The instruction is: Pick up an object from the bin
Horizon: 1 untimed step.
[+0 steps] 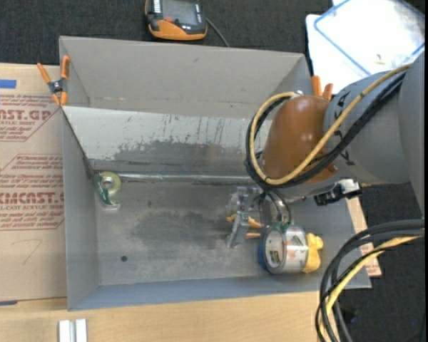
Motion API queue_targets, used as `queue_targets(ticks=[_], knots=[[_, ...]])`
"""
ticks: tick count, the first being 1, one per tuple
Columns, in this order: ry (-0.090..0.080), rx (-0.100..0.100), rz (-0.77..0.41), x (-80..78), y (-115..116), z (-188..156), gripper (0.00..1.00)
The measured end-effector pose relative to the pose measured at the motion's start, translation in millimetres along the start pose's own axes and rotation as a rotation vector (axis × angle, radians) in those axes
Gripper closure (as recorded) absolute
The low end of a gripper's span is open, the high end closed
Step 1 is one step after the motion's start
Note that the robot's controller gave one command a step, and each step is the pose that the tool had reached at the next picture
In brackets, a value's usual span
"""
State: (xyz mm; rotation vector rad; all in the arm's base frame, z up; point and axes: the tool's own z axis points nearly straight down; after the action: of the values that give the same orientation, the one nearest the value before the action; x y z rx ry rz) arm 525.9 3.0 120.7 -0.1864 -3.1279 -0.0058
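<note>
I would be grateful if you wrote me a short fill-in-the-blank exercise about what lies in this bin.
1. The tape roll lies by the ___ wall of the bin.
2. The blue-and-white can has a ___ cap.
3. The tool is closer to the ___ than to the tape roll.

Missing words: left; yellow; can.
</note>
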Motion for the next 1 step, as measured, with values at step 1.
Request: queue_targets(ticks=[1], knots=[[-0.002, 0.0, 0.0, -0.1, 0.2, -24.4, 1.0]])
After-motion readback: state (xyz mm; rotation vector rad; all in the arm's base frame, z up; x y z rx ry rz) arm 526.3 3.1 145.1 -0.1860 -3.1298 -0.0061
